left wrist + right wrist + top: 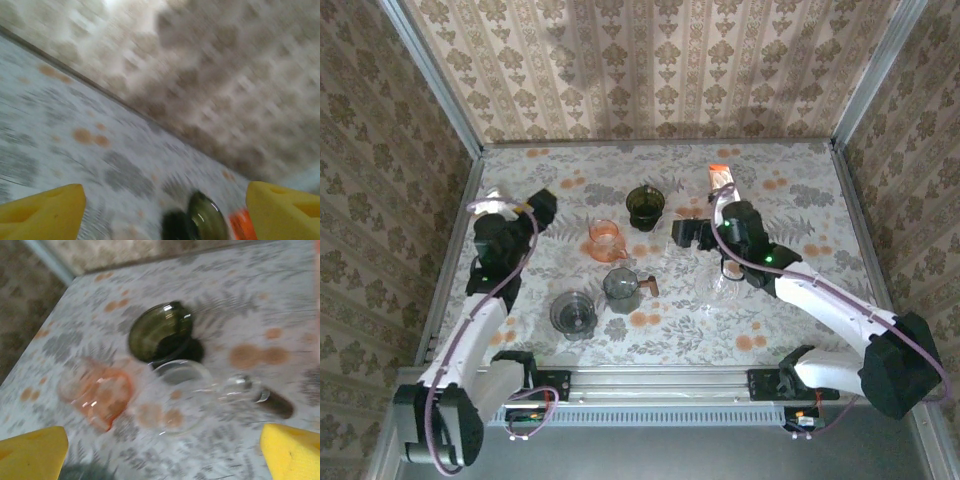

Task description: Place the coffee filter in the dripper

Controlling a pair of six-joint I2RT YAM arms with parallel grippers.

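Yellow fingers [45,210] of the left gripper [165,207] and right gripper [165,450] stand apart, holding nothing, a green glass vessel [159,331] before the right.

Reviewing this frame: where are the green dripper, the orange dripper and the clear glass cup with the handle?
green dripper [158,331], right wrist view, on the inside of its bowl.
orange dripper [98,392], right wrist view, on the middle of its body.
clear glass cup [172,396], right wrist view, on its see-through bowl.

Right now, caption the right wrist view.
Open right claw facing green cup, orange cup and clear cup on floral table.
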